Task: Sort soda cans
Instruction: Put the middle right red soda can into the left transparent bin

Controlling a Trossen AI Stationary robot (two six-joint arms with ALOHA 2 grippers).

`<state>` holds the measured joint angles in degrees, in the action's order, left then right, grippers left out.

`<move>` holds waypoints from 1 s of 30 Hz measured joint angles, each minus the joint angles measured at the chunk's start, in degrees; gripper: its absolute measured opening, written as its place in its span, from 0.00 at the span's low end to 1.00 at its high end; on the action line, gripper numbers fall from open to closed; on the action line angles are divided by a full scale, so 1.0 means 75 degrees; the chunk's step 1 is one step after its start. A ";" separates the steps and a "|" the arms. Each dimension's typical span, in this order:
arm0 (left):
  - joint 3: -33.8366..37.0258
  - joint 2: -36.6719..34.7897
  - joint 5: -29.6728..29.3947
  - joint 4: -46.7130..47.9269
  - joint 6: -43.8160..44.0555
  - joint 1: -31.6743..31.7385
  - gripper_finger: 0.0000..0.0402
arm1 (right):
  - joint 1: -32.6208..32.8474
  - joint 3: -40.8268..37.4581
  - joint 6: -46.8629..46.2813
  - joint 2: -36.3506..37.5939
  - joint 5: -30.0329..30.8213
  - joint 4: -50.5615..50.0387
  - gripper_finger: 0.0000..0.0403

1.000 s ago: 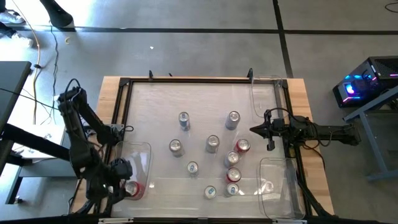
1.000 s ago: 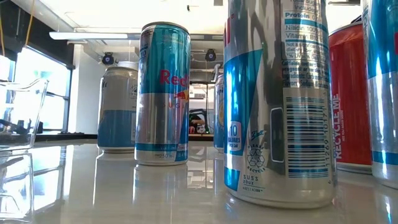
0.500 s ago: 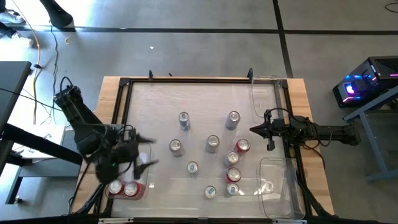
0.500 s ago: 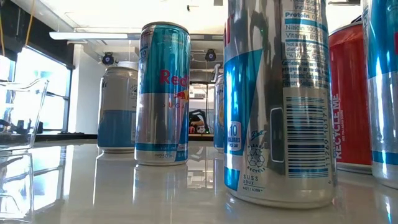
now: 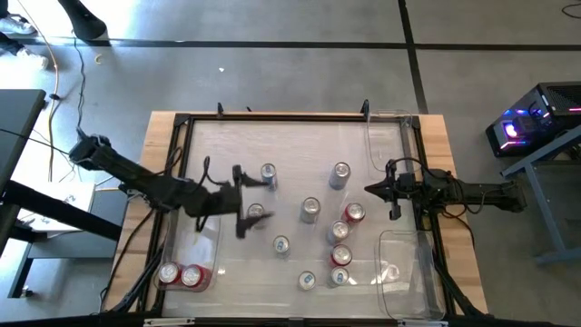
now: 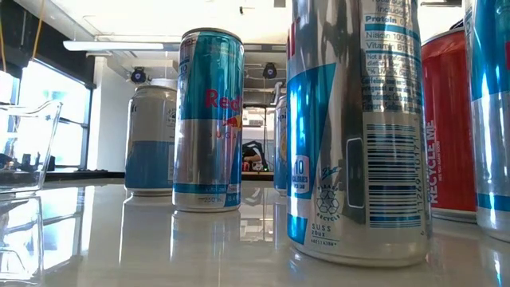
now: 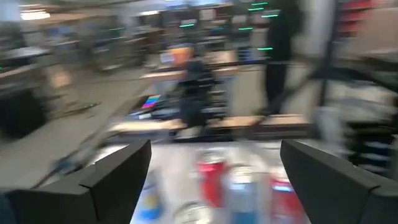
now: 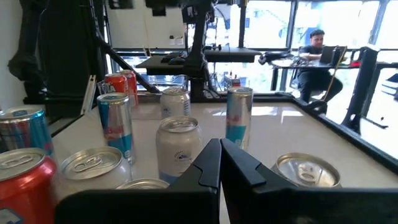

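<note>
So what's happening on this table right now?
A two-armed robot is sorting small metal soda cans standing on a white table. The left claw is open and empty, reaching in over the table beside two silver-topped cans. Two cans, both red, already sit in the clear plastic bin at the left. The right claw is shut and waits at the right edge. About nine cans remain loose.
</note>
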<state>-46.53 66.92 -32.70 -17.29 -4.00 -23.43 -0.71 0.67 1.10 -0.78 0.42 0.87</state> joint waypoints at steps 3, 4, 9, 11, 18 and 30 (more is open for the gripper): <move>0.0213 -0.0062 -0.1431 0.0003 0.0351 0.0147 0.88 | -0.0003 0.0000 0.0090 0.0001 0.0131 0.0183 0.00; 0.0241 -0.0111 -0.1845 0.0144 0.0404 0.0147 0.88 | -0.0003 0.0000 0.0010 0.0001 0.0129 0.0197 0.00; 0.0240 -0.0549 -0.2273 0.1025 0.0375 0.0160 0.88 | -0.0007 -0.0006 -0.2572 -0.0002 0.0319 0.0915 0.00; 0.0231 -0.0753 -0.1795 0.1435 0.0554 0.0335 0.88 | -0.0021 -0.0006 -0.2858 -0.0047 0.0700 0.1722 0.00; 0.0632 -0.1254 -0.0794 0.2569 0.1265 0.1443 0.88 | 0.0193 0.0023 -0.1703 -0.0980 -0.0030 0.4852 0.01; 0.1636 -0.1393 -0.0685 0.1659 0.1751 0.2186 0.88 | 0.0137 0.4782 -0.2222 -0.4242 0.0737 -0.2443 0.36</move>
<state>-34.26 56.47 -37.84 -4.85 9.14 -7.03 0.32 36.53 -15.56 -32.60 5.95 -17.45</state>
